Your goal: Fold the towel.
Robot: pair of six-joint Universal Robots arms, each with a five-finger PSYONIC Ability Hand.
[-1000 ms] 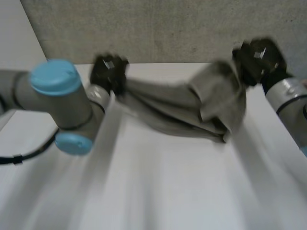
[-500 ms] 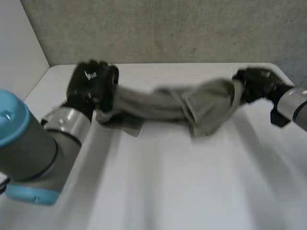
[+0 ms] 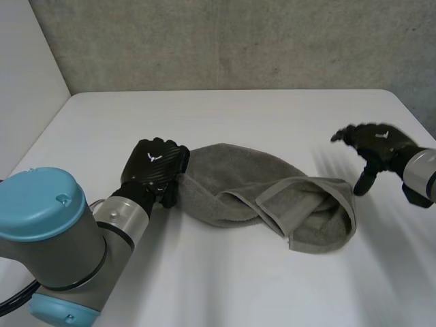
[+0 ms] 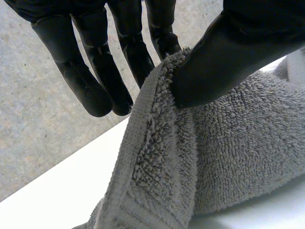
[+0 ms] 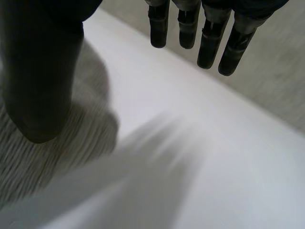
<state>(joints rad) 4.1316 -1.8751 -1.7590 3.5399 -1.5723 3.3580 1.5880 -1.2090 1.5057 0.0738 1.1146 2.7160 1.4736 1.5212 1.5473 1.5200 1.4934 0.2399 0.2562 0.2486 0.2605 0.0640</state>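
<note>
**R hand (image 3: 376, 144) just let go**

Crumpled grey terry towel (image 3: 272, 204) now slumped on the white table (image 3: 238, 286), no longer strung btwn hands. L hand (image 3: 158, 167) still pinches its left edge, thumb vs fingers. R hand open, clear of cloth. No fold yet, I'd regrasp.
</note>
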